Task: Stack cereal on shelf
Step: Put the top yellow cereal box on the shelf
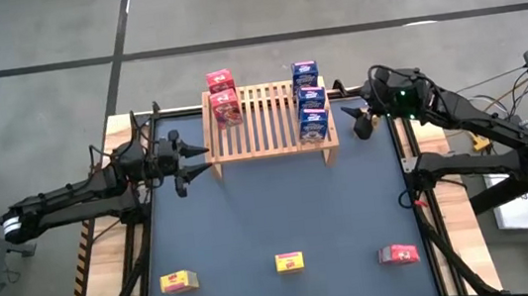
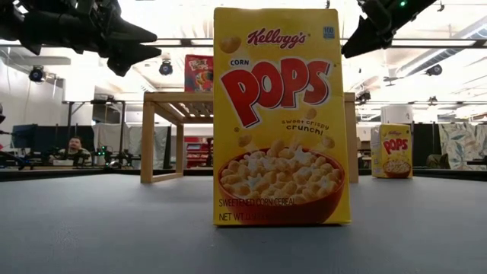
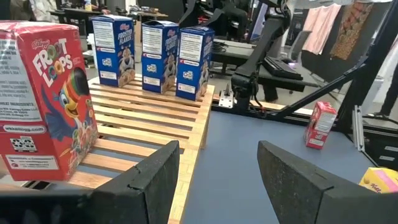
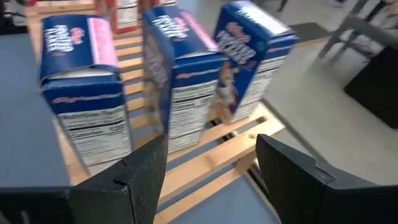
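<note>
1. Left gripper (image 1: 189, 162) hangs spread and empty beside the shelf (image 1: 266, 118); right gripper (image 1: 361, 121), likewise parted, holds nothing.
2. Remaining cereal: red box (image 1: 398, 254) and three yellow boxes (image 1: 290, 262), one of them right of the shelf, under the right gripper.
3. Likely light, crushable cardboard; pinch the broad faces gently.

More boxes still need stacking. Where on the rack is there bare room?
The light wooden slatted rack is bare across its middle, between two red cereal boxes at its left end and three blue cereal boxes lining its right end. Only the right end is crowded; the left has bare room in front of the red boxes.
</note>
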